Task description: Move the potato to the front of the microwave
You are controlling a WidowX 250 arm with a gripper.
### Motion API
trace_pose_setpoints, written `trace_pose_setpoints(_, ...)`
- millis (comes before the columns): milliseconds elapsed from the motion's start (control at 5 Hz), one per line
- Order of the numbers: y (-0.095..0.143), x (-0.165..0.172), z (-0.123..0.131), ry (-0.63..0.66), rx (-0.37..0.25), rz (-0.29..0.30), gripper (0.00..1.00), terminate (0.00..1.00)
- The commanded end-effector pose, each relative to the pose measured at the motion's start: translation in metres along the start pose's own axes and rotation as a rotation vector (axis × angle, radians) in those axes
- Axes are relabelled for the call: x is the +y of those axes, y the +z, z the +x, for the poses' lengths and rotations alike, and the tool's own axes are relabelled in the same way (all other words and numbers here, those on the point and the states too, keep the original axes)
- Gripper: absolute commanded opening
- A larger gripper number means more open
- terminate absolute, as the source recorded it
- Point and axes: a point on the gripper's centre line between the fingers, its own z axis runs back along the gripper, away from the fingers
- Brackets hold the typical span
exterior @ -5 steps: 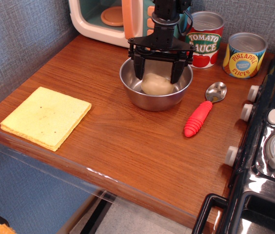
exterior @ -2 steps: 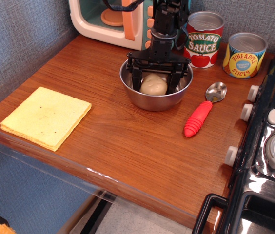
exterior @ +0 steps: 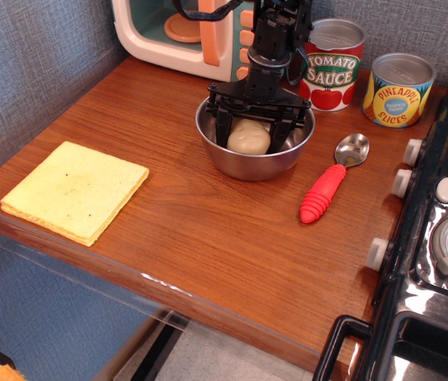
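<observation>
Between the pincer's (exterior: 251,132) black fingers sits the potato (exterior: 249,137), gripped inside a steel bowl (exterior: 254,161); the microwave (exterior: 183,32) stands just behind.

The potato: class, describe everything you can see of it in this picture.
The potato is small, smooth, pale beige and egg-shaped, like plastic. It sits inside the steel bowl, in front of the microwave. The black gripper straddles it, one finger at each side; whether the fingers press it or it has left the bowl's floor cannot be told.
</observation>
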Motion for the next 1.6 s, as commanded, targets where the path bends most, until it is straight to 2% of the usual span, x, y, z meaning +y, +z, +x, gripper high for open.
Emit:
trace_pose_setpoints(0,0.059,-0.002,0.022,-0.237,-0.167,-0.139,0.00,0.00)
trace_pose_setpoints(200,0.098,0.006,0.032,-0.328,-0.273,-0.220,0.00,0.00)
trace_pose_setpoints(400,0.121,0.027,0.046,-0.415,-0.324,-0.227,0.00,0.00)
trace_pose_setpoints(600,0.117,0.061,0.067,-0.455,-0.309,-0.206,0.00,0.00)
trace_pose_setpoints(800,0.098,0.104,0.083,-0.411,-0.267,-0.144,0.00,0.00)
trace_pose_setpoints(1000,0.082,0.134,0.084,-0.384,-0.232,-0.114,0.00,0.00)
trace_pose_setpoints(1200,0.063,0.141,0.081,-0.391,-0.194,-0.109,0.00,0.00)
trace_pose_setpoints(1400,0.042,0.140,0.076,-0.425,-0.166,-0.069,0.00,0.00)
